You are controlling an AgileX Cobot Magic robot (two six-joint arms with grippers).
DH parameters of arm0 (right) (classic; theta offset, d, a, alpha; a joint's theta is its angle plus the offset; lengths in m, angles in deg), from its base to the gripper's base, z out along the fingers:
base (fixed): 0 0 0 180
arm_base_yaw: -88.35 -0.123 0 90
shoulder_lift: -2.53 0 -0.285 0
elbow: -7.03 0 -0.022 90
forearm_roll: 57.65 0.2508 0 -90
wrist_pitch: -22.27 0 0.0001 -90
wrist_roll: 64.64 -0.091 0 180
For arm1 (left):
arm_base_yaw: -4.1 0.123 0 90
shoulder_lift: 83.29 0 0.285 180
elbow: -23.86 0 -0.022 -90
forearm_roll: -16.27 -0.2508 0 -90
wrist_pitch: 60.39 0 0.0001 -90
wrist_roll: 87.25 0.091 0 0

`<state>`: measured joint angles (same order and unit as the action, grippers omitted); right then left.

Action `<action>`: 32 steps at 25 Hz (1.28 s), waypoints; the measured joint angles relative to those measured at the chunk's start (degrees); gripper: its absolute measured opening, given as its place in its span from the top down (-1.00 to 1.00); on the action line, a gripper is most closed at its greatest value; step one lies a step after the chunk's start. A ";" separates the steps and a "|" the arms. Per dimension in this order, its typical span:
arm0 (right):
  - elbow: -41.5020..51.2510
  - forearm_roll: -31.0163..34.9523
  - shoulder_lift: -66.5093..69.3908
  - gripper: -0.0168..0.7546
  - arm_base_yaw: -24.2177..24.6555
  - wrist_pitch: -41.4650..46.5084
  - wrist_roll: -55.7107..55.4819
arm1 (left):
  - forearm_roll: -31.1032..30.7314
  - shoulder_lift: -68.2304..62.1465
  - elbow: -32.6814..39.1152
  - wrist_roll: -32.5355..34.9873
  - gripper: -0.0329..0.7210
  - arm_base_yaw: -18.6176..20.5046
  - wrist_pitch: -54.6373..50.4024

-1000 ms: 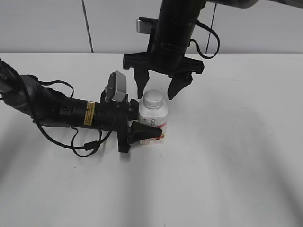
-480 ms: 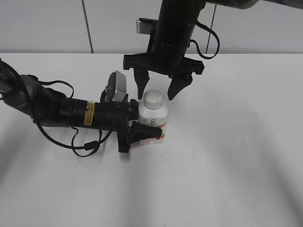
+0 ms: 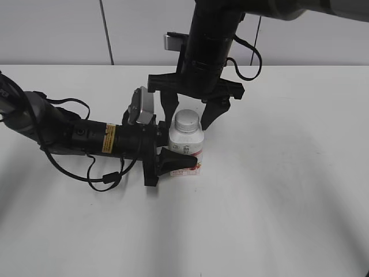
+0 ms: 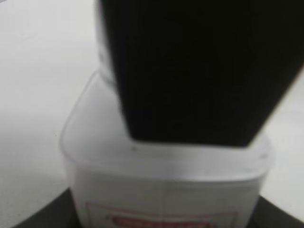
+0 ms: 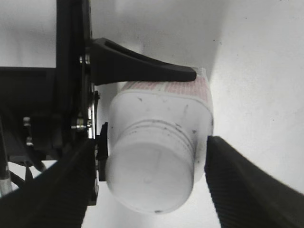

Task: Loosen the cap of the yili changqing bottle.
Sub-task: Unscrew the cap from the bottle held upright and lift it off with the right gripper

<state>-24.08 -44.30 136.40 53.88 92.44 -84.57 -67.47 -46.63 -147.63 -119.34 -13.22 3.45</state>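
Observation:
The yili changqing bottle [image 3: 185, 149], white with a pink-red label, stands upright on the table with its white cap [image 3: 187, 119] on. My left gripper [image 3: 183, 152] reaches in from the left and is shut on the bottle's body; one finger [image 3: 176, 159] crosses the label, the other is hidden behind. My right gripper [image 3: 188, 122] hangs from above, open, one finger on each side of the cap. In the right wrist view the cap [image 5: 152, 178] sits between the ribbed fingers [image 5: 249, 187] with gaps on both sides. The left wrist view shows the bottle [image 4: 166, 185] close up.
The white table [image 3: 288, 190] runs wide to the right and front of the bottle. The left arm and its cables [image 3: 69, 138] lie along the table on the left. A grey wall [image 3: 57, 29] stands behind the table's far edge.
The right gripper has come down a little and shifted slightly left, so its fingers now flank the cap. The left gripper and the bottle have not moved.

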 joint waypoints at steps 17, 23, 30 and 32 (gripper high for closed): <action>0.00 -0.27 0.01 -0.08 0.00 0.23 5.35 | 0.00 0.13 -0.04 -0.05 -0.08 -0.09 -0.24; 0.00 -0.27 0.01 -0.08 0.00 0.34 22.49 | 0.00 0.13 -0.04 -0.07 -0.08 -0.09 -0.24; 0.00 -0.41 0.01 -0.07 0.00 0.34 48.66 | -0.06 0.13 -0.04 -0.11 -0.08 -0.09 -0.24; 0.00 -0.41 0.01 -0.07 0.00 0.29 55.35 | -0.08 0.13 -0.04 -0.11 -0.08 -0.09 -0.24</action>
<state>-24.08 -44.72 136.41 53.88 92.73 -29.21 -67.54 -46.50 -147.67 -119.45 -13.31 3.21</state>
